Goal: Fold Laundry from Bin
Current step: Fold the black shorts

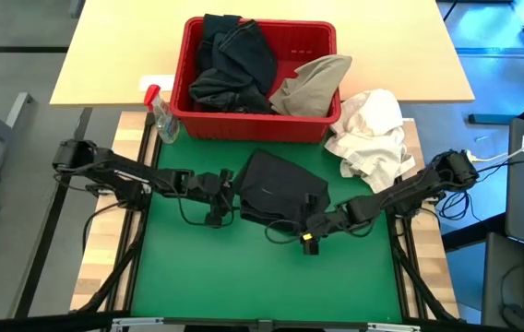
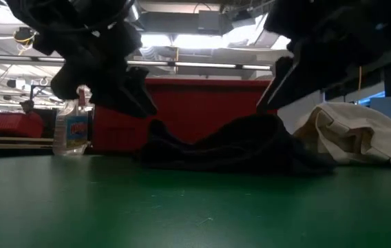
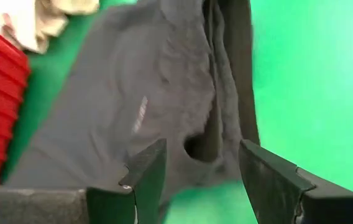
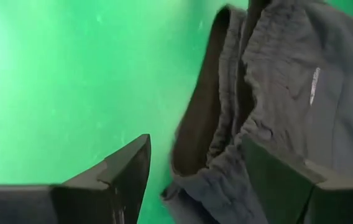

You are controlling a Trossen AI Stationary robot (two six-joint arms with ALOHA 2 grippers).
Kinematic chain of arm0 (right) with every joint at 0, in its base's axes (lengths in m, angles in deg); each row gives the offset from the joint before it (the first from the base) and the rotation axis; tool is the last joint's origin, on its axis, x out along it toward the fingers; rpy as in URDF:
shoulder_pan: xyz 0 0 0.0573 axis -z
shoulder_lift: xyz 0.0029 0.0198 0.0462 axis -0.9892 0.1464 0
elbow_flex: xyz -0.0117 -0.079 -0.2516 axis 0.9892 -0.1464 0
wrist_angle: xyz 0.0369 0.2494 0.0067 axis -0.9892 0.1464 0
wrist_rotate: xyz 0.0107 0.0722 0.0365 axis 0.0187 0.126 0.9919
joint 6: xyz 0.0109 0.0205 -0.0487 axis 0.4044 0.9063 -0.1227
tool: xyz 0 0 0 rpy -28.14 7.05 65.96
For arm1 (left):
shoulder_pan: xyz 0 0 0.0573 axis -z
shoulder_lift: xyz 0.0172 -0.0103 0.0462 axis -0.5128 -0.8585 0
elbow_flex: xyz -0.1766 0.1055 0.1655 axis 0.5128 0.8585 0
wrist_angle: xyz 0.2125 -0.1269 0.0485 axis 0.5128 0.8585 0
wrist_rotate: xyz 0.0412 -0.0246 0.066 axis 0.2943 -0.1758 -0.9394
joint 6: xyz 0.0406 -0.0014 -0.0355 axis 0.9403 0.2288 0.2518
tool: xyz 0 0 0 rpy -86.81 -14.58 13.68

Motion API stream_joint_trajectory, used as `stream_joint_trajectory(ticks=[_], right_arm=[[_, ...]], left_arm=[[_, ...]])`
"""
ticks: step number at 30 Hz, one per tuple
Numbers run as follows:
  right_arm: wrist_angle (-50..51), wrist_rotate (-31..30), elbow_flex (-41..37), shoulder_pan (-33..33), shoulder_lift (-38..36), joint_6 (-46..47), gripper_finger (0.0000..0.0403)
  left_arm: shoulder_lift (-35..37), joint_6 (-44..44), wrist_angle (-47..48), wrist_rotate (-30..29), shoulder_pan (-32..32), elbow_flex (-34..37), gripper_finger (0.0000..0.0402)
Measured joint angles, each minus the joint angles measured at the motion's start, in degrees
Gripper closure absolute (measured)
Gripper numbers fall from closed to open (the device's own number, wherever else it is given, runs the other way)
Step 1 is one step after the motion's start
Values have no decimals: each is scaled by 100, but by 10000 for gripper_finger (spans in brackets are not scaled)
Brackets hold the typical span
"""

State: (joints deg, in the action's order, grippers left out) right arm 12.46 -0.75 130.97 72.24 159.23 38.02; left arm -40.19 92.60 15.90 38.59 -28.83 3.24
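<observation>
On the green mat I'm folding one dark garment. Left gripper and right gripper stand apart, empty. Next I'd pinch its near edge.

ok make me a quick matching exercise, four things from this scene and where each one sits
Things:
1. khaki garment
2. dark garment
3. white cloth bundle
4. spray bottle

Places:
A. on the green mat between both grippers
B. outside the red basket's left wall
C. in the basket's right end
D. on the table, right of the basket

Pairs: 1-C, 2-A, 3-D, 4-B
</observation>
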Motion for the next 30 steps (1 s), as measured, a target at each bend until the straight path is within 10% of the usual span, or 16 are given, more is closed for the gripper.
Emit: stream_joint_trajectory(ticks=[20, 30], right_arm=[[-331, -144, 4, -1, 621, 283, 150], [-331, -171, 2, 0, 621, 265, 150]], left_arm=[[-1256, 201, -1063, 1081, -373, -9, 207], [-1337, 459, -1182, 365, -622, -9, 229]])
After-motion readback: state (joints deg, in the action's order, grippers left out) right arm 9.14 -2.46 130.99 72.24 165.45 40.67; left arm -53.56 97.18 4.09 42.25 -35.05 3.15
